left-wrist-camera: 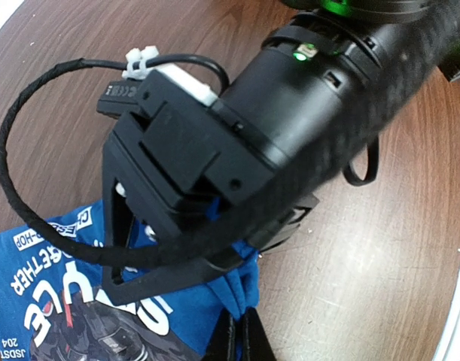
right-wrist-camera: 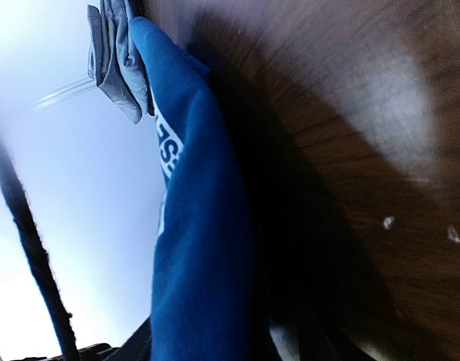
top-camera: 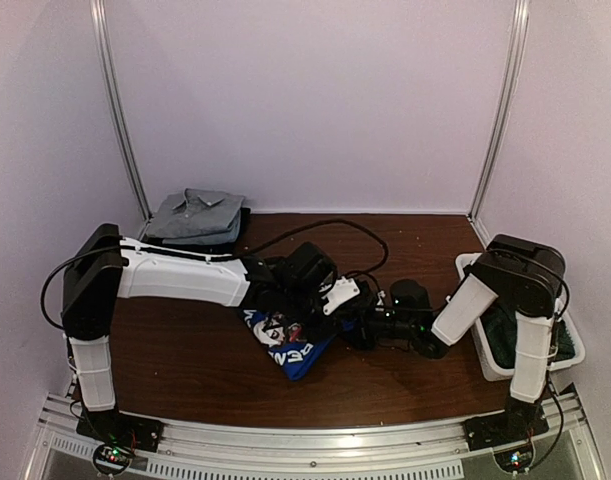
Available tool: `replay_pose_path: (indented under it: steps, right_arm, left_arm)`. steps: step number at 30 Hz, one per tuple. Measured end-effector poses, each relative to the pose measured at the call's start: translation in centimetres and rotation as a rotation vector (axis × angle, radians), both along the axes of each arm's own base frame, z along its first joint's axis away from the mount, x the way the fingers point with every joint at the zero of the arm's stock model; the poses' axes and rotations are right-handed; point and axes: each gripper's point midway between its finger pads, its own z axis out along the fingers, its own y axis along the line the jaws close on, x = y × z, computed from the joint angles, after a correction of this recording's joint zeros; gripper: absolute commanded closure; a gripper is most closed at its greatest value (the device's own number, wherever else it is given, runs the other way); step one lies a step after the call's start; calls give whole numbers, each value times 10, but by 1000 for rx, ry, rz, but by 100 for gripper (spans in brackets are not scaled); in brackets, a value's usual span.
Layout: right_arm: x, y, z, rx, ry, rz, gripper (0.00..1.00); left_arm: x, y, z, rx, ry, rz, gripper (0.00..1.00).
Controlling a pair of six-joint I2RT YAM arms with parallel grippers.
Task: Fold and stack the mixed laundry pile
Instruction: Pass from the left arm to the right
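Folded royal-blue printed shirt (top-camera: 290, 345) lies mid-way across the glossy brown wooden desk (top-camera: 185, 370). The left gripper (left-wrist-camera: 241, 338) pinches its edge, closed tight. The right gripper (top-camera: 357, 332) crowds it, grip impossible to tell. 1 folded grey shirt (top-camera: 195, 215) sits at the far-left corner, and a white plastic bin (top-camera: 577, 352) at the right edge.

Surface: my dark brown wooden table (top-camera: 185, 375).
Far left corner: stack of folded clothes (top-camera: 197, 220), a grey collared shirt on top.
Middle, under my wrists: blue printed shirt (top-camera: 290, 350), folded.
Right edge: white bin (top-camera: 577, 352).
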Motion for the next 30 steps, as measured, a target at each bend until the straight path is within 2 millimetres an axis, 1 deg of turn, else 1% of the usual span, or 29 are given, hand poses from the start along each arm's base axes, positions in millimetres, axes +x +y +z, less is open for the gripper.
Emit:
replay_pose_path:
  steps: [4, 5, 7, 8, 10, 11, 14, 16, 17, 19, 20, 24, 26, 28, 30]
  right_arm:
    - [2, 2, -3, 0, 4, 9, 56]
    - [1, 2, -3, 0, 5, 12, 64]
    - [1, 3, -3, 3, 12, 16, 83]
    - [1, 3, -3, 3, 6, 20, 87]
    - [2, 3, -2, 6, 6, 22, 96]
    - [3, 1, -3, 1, 9, 22, 99]
    - [5, -6, -11, -33, 24, 21, 100]
    - [6, -12, -13, -67, 25, 31, 100]
    - [7, -15, -13, -84, 21, 38, 100]
    - [9, -21, -8, -118, 0, 55, 100]
    - [11, -25, -5, -144, -6, 69, 100]
    - [29, -41, 12, -281, -83, 132, 100]
    - [43, -51, 23, -380, -125, 178, 100]
    - [60, -64, 35, -495, -164, 216, 100]
    - [80, -85, 55, -645, -223, 252, 100]
  left_arm:
    - [-1, 0, 0, 8, -7, -24, 100]
    - [-2, 1, 0, 12, -7, -30, 99]
    - [-3, 0, 2, 17, -7, -39, 90]
    - [-2, 0, 3, 20, -7, -43, 87]
    - [-2, -1, 4, 22, -7, -43, 77]
    - [-1, -2, 6, 21, -9, -40, 72]
    - [3, -3, 12, 15, -19, -20, 59]
    - [4, 2, 15, 11, -13, 8, 53]
    - [4, 7, 18, 6, -7, 27, 50]
    - [7, 20, 27, -7, 4, 73, 47]
    - [9, 31, 34, -25, 12, 110, 47]
    - [23, 69, 68, -108, 18, 243, 43]
    - [30, 87, 82, -152, 10, 314, 42]
    - [30, 100, 88, -174, 6, 365, 39]
    - [27, 112, 86, -172, 8, 403, 36]
